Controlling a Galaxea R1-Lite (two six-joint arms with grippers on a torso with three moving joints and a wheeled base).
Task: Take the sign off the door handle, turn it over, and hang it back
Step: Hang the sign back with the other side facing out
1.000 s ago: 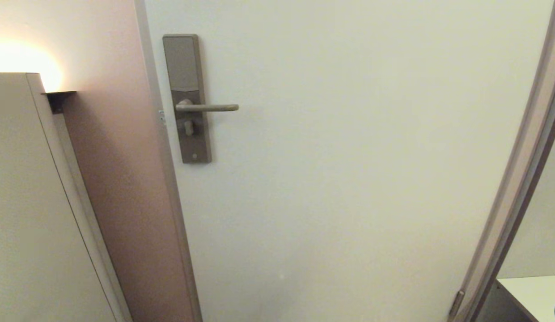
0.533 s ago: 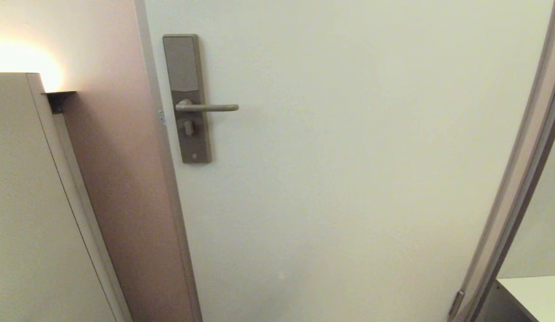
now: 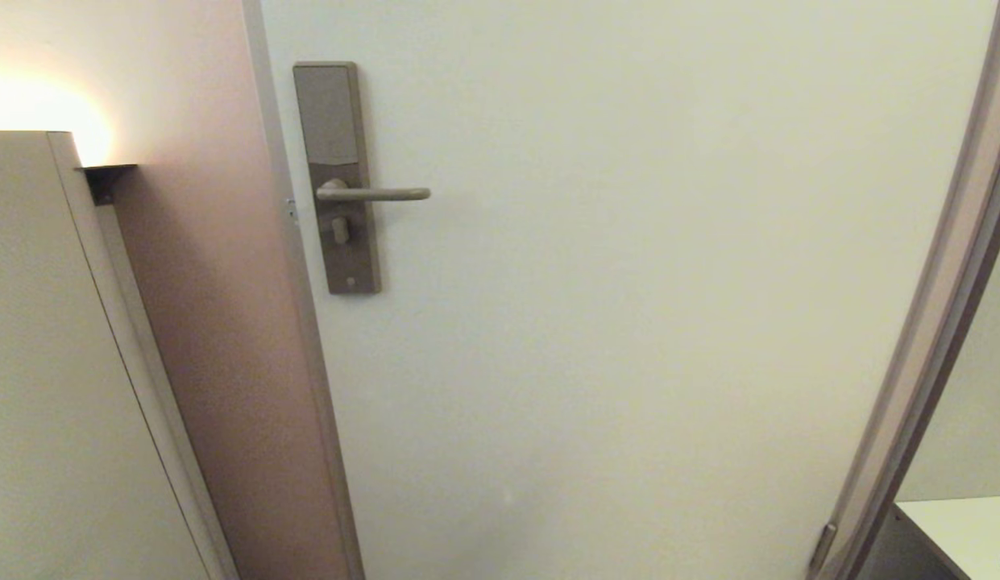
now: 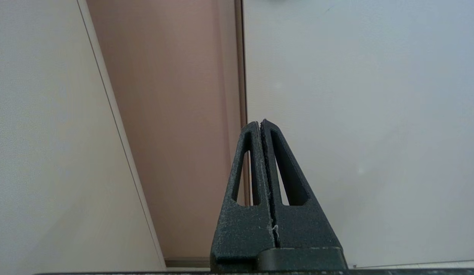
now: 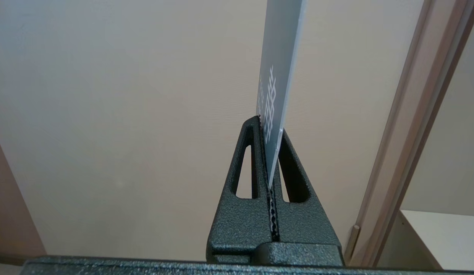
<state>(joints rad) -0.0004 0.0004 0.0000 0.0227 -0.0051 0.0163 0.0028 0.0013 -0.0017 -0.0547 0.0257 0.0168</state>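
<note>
The sign (image 5: 277, 76) is clamped edge-on in the right gripper (image 5: 270, 130), ready for rehanging. The door handle (image 3: 373, 193), upper left, is left bare. The left gripper (image 4: 261, 124) jaws are pressed together, empty.

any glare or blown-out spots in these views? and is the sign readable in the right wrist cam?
Head view: a blown-out warm glow at the upper left on the wall; the door handle is evenly lit and sharp. Left wrist view: flat light, no glare, the left gripper crisp. Right wrist view: the sign is seen nearly edge-on in the right gripper, so its white lettering cannot be read.
</note>
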